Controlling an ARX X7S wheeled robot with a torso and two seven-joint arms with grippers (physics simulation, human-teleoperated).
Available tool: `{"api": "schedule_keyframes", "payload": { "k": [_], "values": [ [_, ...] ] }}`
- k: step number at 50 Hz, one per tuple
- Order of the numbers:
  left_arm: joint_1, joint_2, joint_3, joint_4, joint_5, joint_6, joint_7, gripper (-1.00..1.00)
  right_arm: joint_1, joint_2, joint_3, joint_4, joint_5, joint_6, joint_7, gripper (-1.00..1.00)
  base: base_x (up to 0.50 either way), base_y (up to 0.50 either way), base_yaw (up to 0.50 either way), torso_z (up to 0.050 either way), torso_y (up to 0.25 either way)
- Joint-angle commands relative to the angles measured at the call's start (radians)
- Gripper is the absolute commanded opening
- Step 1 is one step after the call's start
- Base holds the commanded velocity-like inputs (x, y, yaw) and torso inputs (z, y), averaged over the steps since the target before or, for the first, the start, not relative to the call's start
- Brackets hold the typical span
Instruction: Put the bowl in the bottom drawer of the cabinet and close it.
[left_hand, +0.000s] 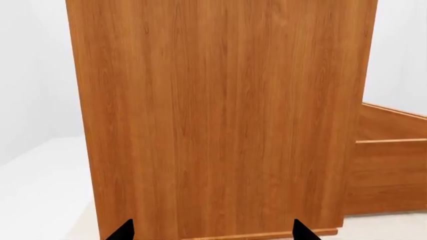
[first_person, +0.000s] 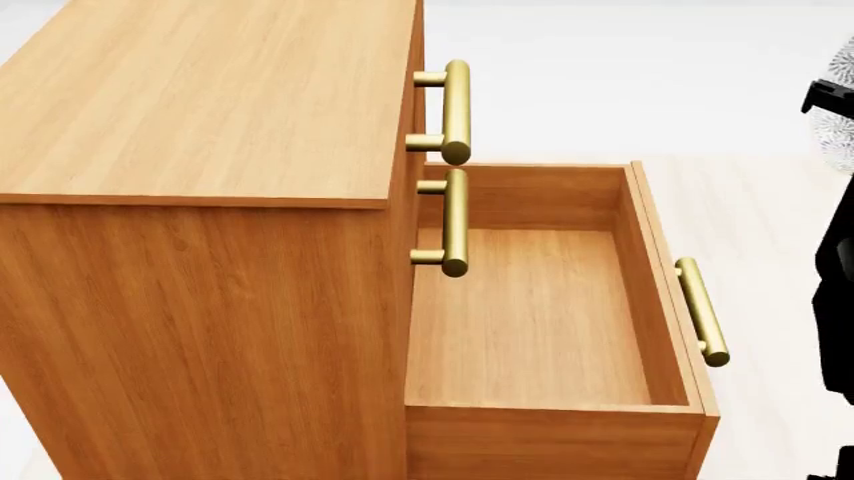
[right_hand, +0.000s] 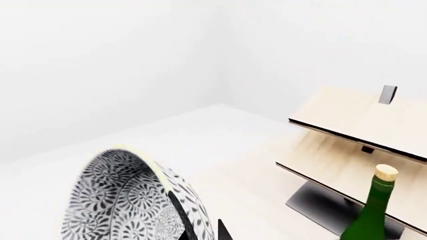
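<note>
The bottom drawer (first_person: 534, 320) is pulled fully out to the right of the cabinet (first_person: 200, 200) and lies bare inside; the bowl (right_hand: 127, 205), tipped on edge, is pinched at its rim by the right gripper (right_hand: 200, 227), seen at the far right edge in the head view. The left gripper (left_hand: 210, 232) is spread wide, faced toward the cabinet's side panel; a green bottle (right_hand: 370, 215) is seen standing against a pale slanted rack (right_hand: 360, 130).

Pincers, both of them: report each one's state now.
Left pincer: open, empty, facing the cabinet side.
Right pincer: shut on the bowl rim.

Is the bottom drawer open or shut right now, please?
Open and empty: the bottom drawer is pulled well out of the cabinet, its bare wooden floor showing.
</note>
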Motion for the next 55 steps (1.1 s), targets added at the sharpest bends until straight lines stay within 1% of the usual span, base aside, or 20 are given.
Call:
{"api": "schedule_keyframes", "payload": {
  "k": [1,4,7,9,14,19,21,26,32,55],
  "values": [
    [-0.004,0.005,0.004,-0.026,0.005,0.020,0.002,1.00,0.129,-0.033,-0.082,0.204,-0.040,-0.086,-0.046,-1.00,0.00,0.00,0.00,0.000,0.010],
    [-0.004,0.003,0.004,-0.019,0.004,0.013,0.001,1.00,0.152,-0.040,-0.105,0.225,-0.049,-0.095,-0.058,-1.00,0.00,0.00,0.00,0.000,0.000],
    [-0.003,0.003,0.005,-0.018,0.004,0.012,0.000,1.00,0.192,-0.052,-0.127,0.289,-0.055,-0.120,-0.081,-1.00,0.00,0.00,0.00,0.000,0.000],
    [-0.004,0.003,0.005,-0.019,0.005,0.012,-0.001,1.00,0.218,-0.061,-0.138,0.349,-0.051,-0.146,-0.112,-1.00,0.00,0.00,0.00,0.000,0.000],
    [-0.007,0.003,0.005,-0.020,-0.001,0.011,0.000,1.00,0.287,-0.088,-0.161,0.536,-0.069,-0.243,-0.134,-1.00,0.00,0.00,0.00,0.000,0.000],
    [-0.006,0.003,0.008,-0.020,0.007,0.012,-0.002,1.00,0.314,-0.106,-0.174,0.605,-0.070,-0.276,-0.160,-1.00,0.00,0.00,0.00,0.000,0.000],
    [-0.002,-0.011,0.003,0.031,-0.005,-0.028,-0.010,1.00,0.330,-0.114,-0.178,0.634,-0.071,-0.284,-0.168,-1.00,0.00,0.00,0.00,0.000,0.000],
    [0.003,-0.016,0.003,0.048,-0.008,-0.038,-0.014,1.00,0.376,-0.140,-0.198,0.722,-0.084,-0.330,-0.182,-1.00,0.00,0.00,0.00,0.000,0.002],
    [0.005,-0.018,0.004,0.052,-0.009,-0.038,-0.016,1.00,0.464,-0.179,-0.222,0.970,-0.114,-0.470,-0.184,-1.00,0.00,0.00,0.00,0.000,0.000],
    [-0.003,-0.016,0.008,0.024,-0.014,-0.015,-0.009,1.00,0.452,-0.231,-0.142,0.977,-0.168,-0.391,-0.213,-1.00,0.00,0.00,0.00,0.000,0.000]
  ]
}}
